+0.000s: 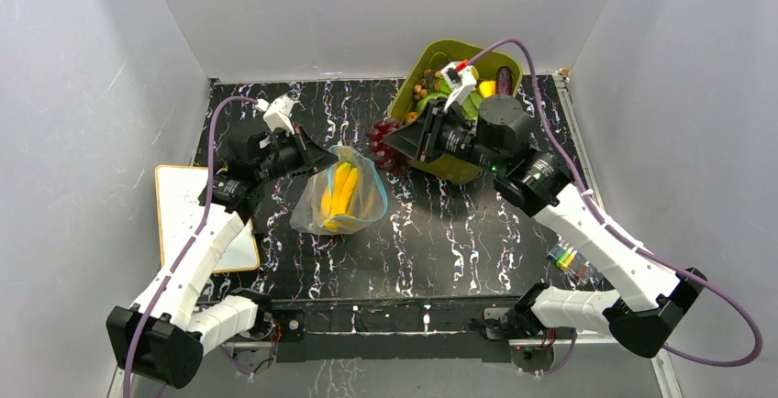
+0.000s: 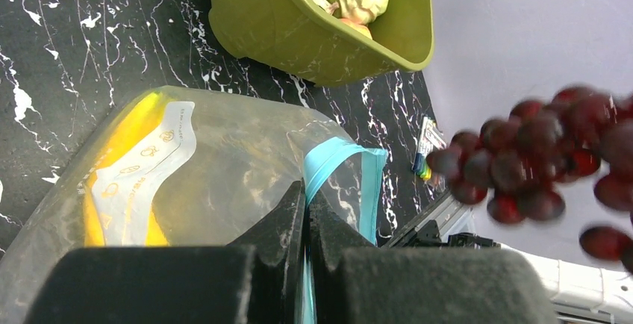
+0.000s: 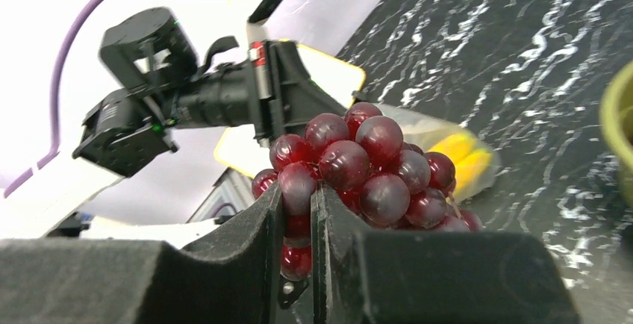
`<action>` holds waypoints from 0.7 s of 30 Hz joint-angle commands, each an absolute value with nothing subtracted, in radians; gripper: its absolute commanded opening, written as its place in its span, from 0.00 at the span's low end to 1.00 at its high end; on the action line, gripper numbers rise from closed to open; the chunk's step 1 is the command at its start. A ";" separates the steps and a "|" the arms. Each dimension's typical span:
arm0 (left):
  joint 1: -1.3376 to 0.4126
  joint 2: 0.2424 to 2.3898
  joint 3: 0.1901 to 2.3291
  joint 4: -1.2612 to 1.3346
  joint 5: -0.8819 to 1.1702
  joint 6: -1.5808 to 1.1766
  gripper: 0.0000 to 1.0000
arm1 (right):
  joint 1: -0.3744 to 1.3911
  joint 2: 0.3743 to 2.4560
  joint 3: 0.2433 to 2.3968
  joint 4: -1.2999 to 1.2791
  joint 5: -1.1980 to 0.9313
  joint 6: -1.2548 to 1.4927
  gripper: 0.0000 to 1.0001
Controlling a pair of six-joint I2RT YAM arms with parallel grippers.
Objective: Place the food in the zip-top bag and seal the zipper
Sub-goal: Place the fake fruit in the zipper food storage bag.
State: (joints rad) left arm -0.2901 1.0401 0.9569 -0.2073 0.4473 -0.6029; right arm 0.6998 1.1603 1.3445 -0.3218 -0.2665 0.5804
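Zip-top bag (image 1: 367, 201), limp crinkly film holding bananas (image 1: 341, 192), beside the green tub (image 2: 284, 25), best gripped at its stiffer blue zipper (image 2: 336, 163), where the left gripper (image 2: 305, 191) is clamped; grapes (image 3: 366, 167), light knobbly bunch, pinched in the closed right gripper (image 3: 298, 193) between tub and bag.

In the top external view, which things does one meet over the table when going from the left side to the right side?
From the left: white board → zip-top bag with yellow bananas inside → dark red grapes → olive-green tub → small coloured pack.
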 commanded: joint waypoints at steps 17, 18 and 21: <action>-0.294 1.067 1.024 -0.213 0.540 -0.596 0.00 | 0.887 1.228 1.074 0.072 -0.141 0.688 0.00; -0.293 1.064 1.023 -0.213 0.544 -0.596 0.00 | 0.887 1.235 1.068 0.071 -0.134 0.685 0.00; -0.294 1.058 1.028 -0.208 0.552 -0.601 0.00 | 0.886 1.263 1.064 0.073 -0.148 0.686 0.00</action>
